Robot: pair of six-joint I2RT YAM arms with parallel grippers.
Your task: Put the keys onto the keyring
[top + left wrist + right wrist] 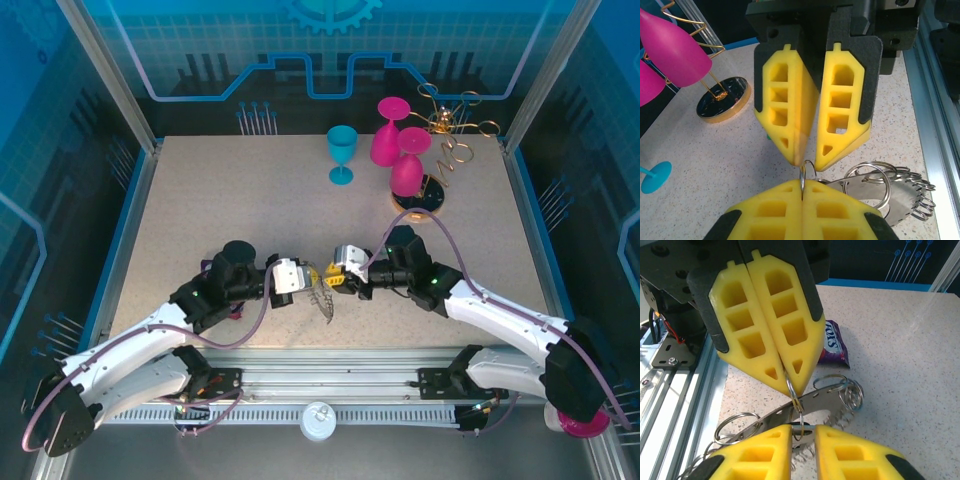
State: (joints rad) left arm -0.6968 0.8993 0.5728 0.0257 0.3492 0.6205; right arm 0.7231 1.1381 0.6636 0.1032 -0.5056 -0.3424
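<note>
The keyring (325,300) is a flat grey plate with silvery wire loops round its rim, hanging from my left gripper above the table; it also shows at the right in the left wrist view (900,197) and mid-frame in the right wrist view (830,405). My left gripper (303,277) (802,184) (792,382) is shut on one upright wire loop (802,175). My right gripper (333,279) (812,161) (803,429) faces it tip to tip, fingers slightly apart. In that gap sit the loop and a small dark and silvery piece (810,427), seemingly the black-headed key. A green speck (768,135) peeks from behind a right finger.
Two pink glasses (390,130) (408,165), a blue glass (342,152) and a gold wire stand (445,140) on a dark round base (425,195) stand at the back right. A purple packet (832,342) lies by the left arm. The metal front rail (320,365) runs along the table's front edge.
</note>
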